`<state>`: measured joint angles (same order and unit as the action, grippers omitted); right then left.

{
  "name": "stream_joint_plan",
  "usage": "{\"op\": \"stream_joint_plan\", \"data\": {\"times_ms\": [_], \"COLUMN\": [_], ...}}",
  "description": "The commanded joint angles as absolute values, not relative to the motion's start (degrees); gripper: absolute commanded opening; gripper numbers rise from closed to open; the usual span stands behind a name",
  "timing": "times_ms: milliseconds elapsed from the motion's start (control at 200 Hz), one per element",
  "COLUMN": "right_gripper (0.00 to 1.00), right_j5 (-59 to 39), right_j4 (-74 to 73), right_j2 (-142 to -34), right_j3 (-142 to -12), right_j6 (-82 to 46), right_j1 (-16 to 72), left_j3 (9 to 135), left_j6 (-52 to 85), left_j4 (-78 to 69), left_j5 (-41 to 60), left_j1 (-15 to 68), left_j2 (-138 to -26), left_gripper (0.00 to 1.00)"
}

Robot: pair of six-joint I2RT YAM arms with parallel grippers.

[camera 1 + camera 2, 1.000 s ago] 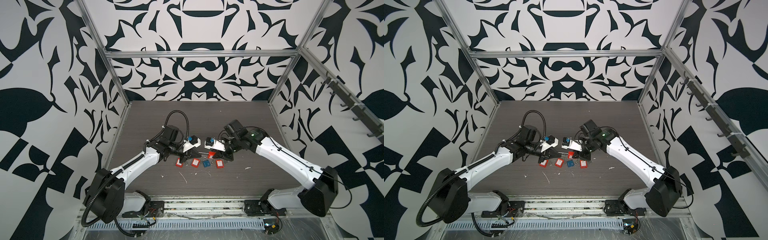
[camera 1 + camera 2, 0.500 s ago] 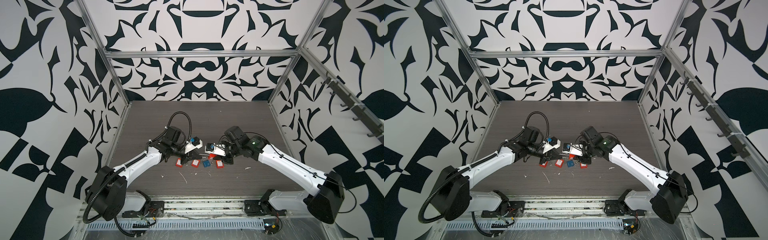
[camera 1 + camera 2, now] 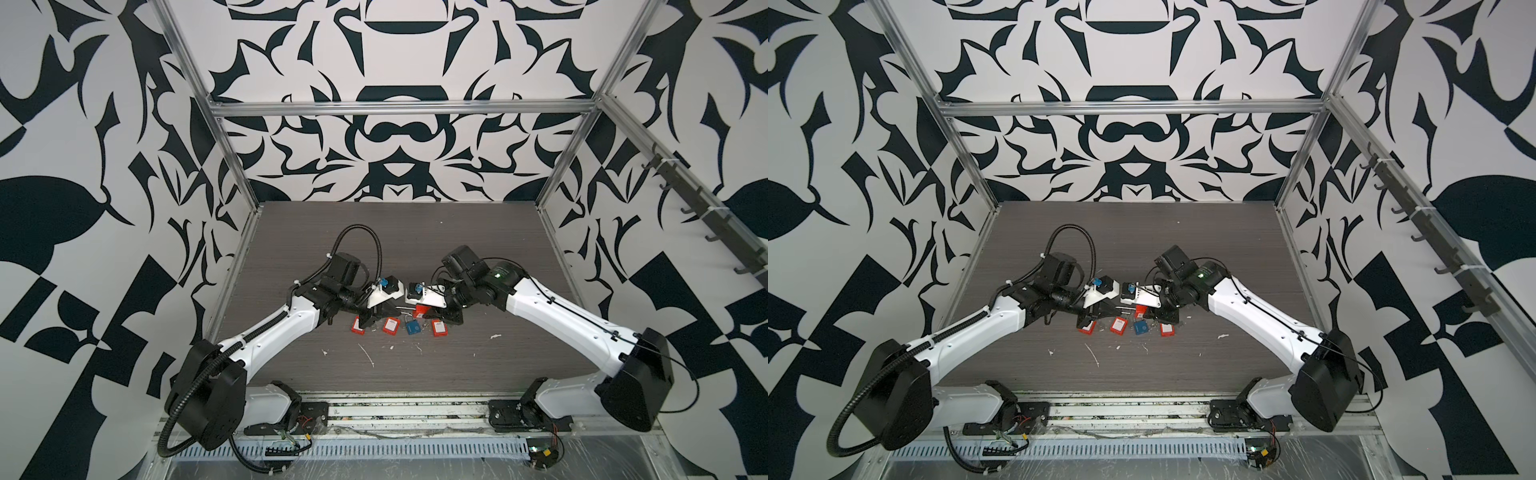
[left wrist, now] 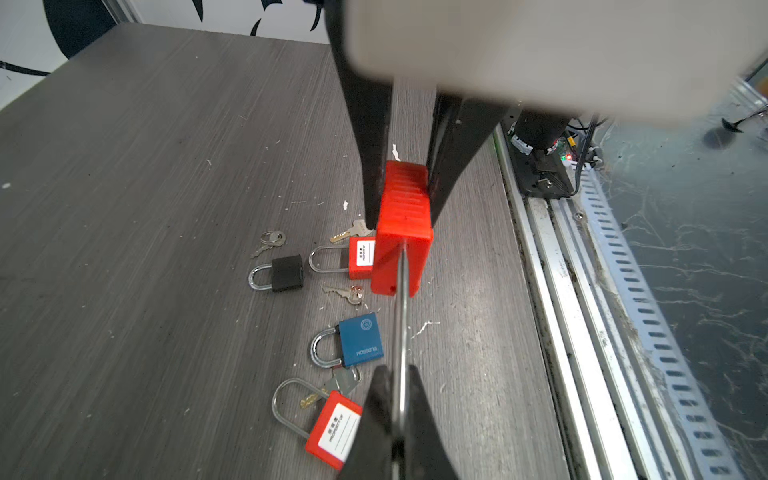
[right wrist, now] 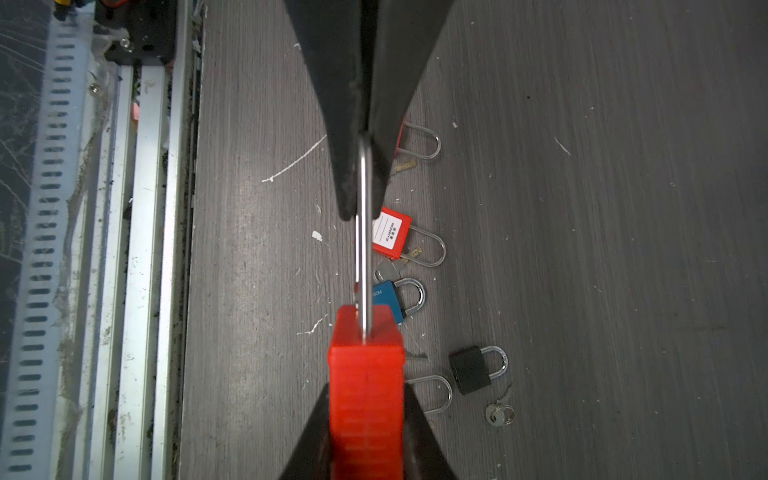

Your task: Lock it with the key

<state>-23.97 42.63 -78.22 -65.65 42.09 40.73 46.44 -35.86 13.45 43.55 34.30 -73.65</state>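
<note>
A red padlock point(image 4: 401, 245) hangs in the air between my two grippers, above the dark table. My right gripper point(image 5: 365, 392) is shut on its red body point(image 5: 365, 374). My left gripper point(image 4: 397, 374) is shut on its steel shackle point(image 4: 400, 332), which I see edge-on. In both top views the held padlock point(image 3: 422, 309) point(image 3: 1140, 309) sits where the two grippers meet, at the table's middle. Several keys lie on the table, among them a ringed key point(image 4: 272, 239) and a plain key point(image 4: 347, 293). Neither gripper holds a key.
Under the grippers lie a black padlock point(image 4: 286, 272), a blue padlock point(image 4: 359, 338) and three red padlocks point(image 4: 361, 257) point(image 4: 334, 430). An aluminium rail point(image 4: 552, 291) runs along the table's front edge. White scraps dot the table point(image 3: 368, 357).
The right arm has shifted a little to the left and the two grippers now stand closer together. Both grips look unchanged.
</note>
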Motion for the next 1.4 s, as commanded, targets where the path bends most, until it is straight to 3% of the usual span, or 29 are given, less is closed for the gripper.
{"op": "stream_joint_plan", "data": {"times_ms": [0,765,1205,1400], "right_gripper": [0.03,0.05,0.46,0.51], "right_j5": [-35.69,-35.10,-19.10,-15.28], "right_j4": [33.80,27.81,33.90,45.04], "right_j2": [-78.89,-80.57,-74.15,-71.35], "right_j3": [-70.32,-70.85,-69.36,-74.45], "right_j6": [41.16,40.23,46.39,46.79], "right_j1": [42.76,41.97,41.13,40.51], "left_j3": [46.24,44.40,45.06,46.19], "left_j6": [-38.70,-33.57,-32.93,-33.93], "left_j4": [6.45,0.91,2.66,5.24], "left_j5": [46.04,47.46,50.27,50.16], "left_j1": [36.56,37.00,31.87,31.61], "left_j2": [-70.89,-72.03,-70.48,-70.24], "left_gripper": [0.00,0.00,0.00,0.00]}}
